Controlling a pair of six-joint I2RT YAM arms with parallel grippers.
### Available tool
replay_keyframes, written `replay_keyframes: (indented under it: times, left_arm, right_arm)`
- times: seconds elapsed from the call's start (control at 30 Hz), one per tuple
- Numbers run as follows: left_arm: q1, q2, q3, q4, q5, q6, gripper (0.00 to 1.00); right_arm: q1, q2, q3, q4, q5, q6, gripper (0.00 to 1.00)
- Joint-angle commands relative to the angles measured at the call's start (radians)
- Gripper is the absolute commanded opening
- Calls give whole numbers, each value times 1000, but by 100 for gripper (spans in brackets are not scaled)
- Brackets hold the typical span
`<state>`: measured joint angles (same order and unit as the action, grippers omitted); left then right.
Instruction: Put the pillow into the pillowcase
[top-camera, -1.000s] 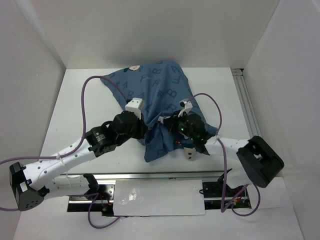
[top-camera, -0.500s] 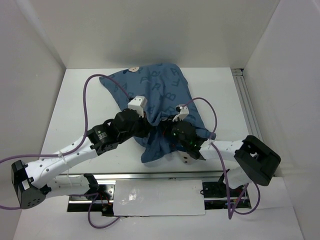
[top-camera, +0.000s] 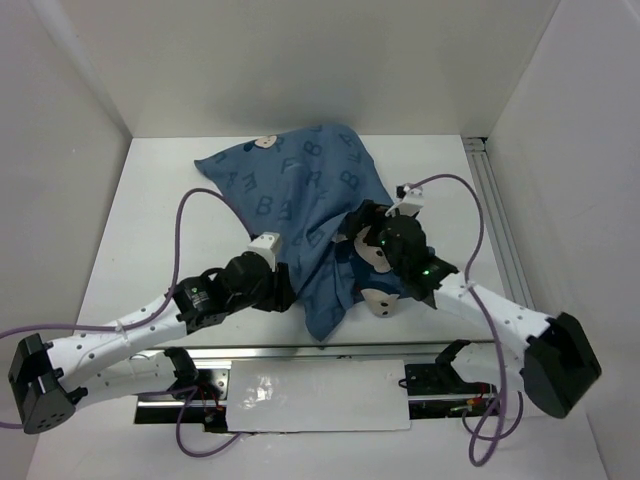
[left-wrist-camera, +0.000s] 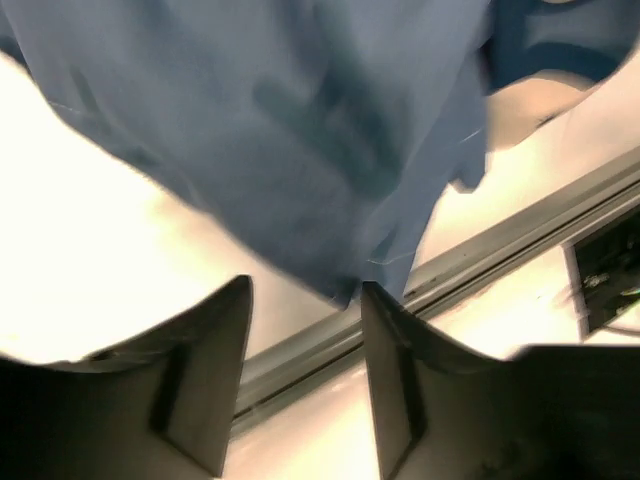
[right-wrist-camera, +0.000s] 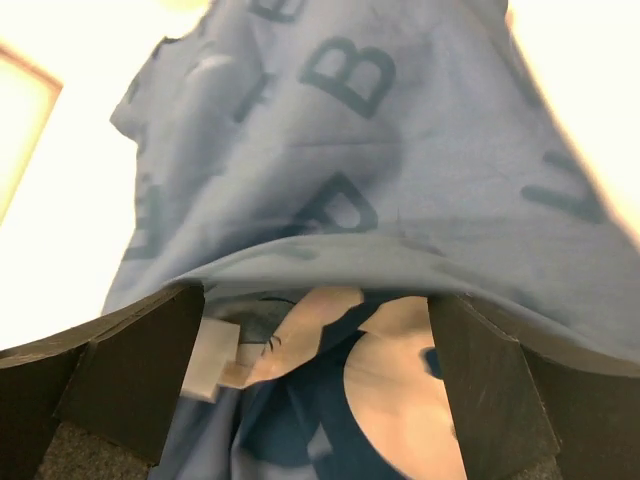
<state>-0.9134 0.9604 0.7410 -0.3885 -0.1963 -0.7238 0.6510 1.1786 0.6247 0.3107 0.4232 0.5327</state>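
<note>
The blue pillowcase (top-camera: 300, 190), printed with darker blue letters and mouse faces, lies bunched in the middle of the table, one corner pointing at the near rail. The pillow is hidden; none of it shows in any view. My left gripper (top-camera: 288, 285) sits at the left edge of the lower flap. In the left wrist view this gripper (left-wrist-camera: 305, 285) is open, nothing between its fingers, and the pillowcase (left-wrist-camera: 300, 130) corner hangs just past the tips. My right gripper (top-camera: 355, 228) is at the flap's right side. It (right-wrist-camera: 315, 300) stands wide open, a fold of the pillowcase (right-wrist-camera: 350, 150) draped over its fingertips.
An aluminium rail (top-camera: 300, 352) runs along the near edge with a white plate (top-camera: 320, 395) in front of it. A second rail (top-camera: 495, 200) lines the right side. White walls enclose the table. Purple cables (top-camera: 180, 230) loop off both arms.
Both grippers have opened and let go of the pillowcase. The left arm has drawn back toward the near rail and the right one has shifted right. The cloth has slumped and spread.
</note>
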Motion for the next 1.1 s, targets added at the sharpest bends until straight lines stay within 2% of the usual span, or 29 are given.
replay_keyframes:
  times: [0.0,0.03,0.07,0.1,0.2,0.33,0.43,0.53,0.6,0.7,0.73,0.77,0.83,0.87,0.93,0.97,1.03,1.07]
  left_arm:
    - [-8,17,-15,-21,-2,-55,64]
    - [-8,17,-15,-21,-2,-55,70]
    - [-8,17,-25,-21,-2,-55,84]
    - [-8,17,-25,-21,9,-46,91]
    - [-18,-28,-35,-21,46,-34,100]
    - [-27,-120,-90,0,118,-11,100]
    - [-38,-130,-126,43,210,0,100]
    - [-48,-49,-156,118,245,-22,100]
    - [-91,10,-157,226,288,-22,100]
    - [-117,136,-144,295,252,-51,100]
    - [-117,167,-123,295,229,-71,97]
    - [-117,199,-109,295,200,-84,89]
    - [-117,283,-54,263,147,-85,79]
    - [-117,305,-42,263,138,-85,67]
    - [-117,345,-22,254,117,-85,61]
    - [-117,345,-9,254,117,-85,56]
    - [-117,345,-9,267,107,-85,53]
    - [-117,345,-9,302,107,-85,51]
  right_arm:
    - [-39,-134,90,-288,-121,-120,100]
    - [-39,-167,99,-339,-130,-129,100]
    - [-65,-181,108,-432,-152,-144,100]
    - [-76,-192,131,-482,-152,-145,100]
    - [-132,-229,150,-649,-74,-122,100]
    - [-252,-229,138,-708,-55,-96,100]
    - [-362,-194,118,-673,-184,-140,100]
    - [-448,-166,92,-644,-277,-169,100]
    - [-484,-137,81,-644,-258,-178,100]
    - [-545,-102,60,-644,-233,-148,100]
    - [-559,-102,50,-613,-259,-137,100]
    - [-585,-93,21,-589,-291,-137,100]
    - [-606,-79,-3,-535,-390,-137,94]
    - [-616,-79,-17,-523,-421,-137,90]
    - [-626,-70,-32,-471,-520,-151,76]
    - [-626,-70,-46,-457,-546,-151,61]
    - [-636,-70,-46,-444,-604,-151,51]
    - [-636,-70,-46,-444,-604,-151,43]
